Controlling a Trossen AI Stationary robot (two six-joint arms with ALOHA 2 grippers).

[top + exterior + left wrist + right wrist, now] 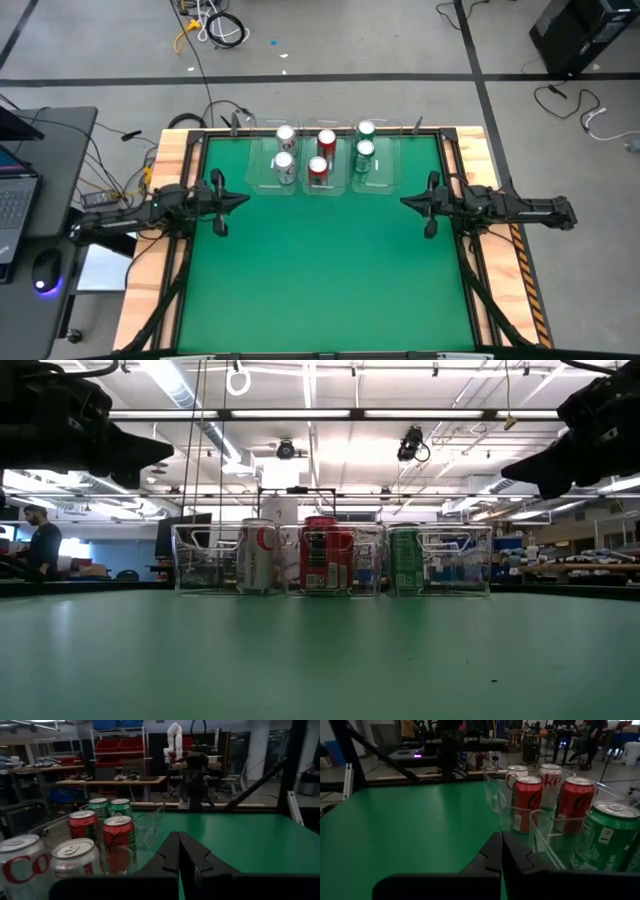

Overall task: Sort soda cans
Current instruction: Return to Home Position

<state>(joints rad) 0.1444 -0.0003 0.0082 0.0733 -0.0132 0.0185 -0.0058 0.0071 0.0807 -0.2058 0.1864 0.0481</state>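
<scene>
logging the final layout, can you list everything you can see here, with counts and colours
silver-grey soda cans: two, silver-grey, in the left clear tray
red soda cans: two, red, in the middle tray
green soda cans: two, green, in the right tray
clear trays: three, transparent, side by side at the far middle of the table
table: one, green top, wooden side rails
desk: one, dark, left of the table
laptop: one, dark, on the desk
computer mouse: one, dark with a blue light, on the desk
person: one, dark top, in the room behind the table
left gripper: shut, empty, over the table's left side
right gripper: shut, empty, over the table's right side
</scene>
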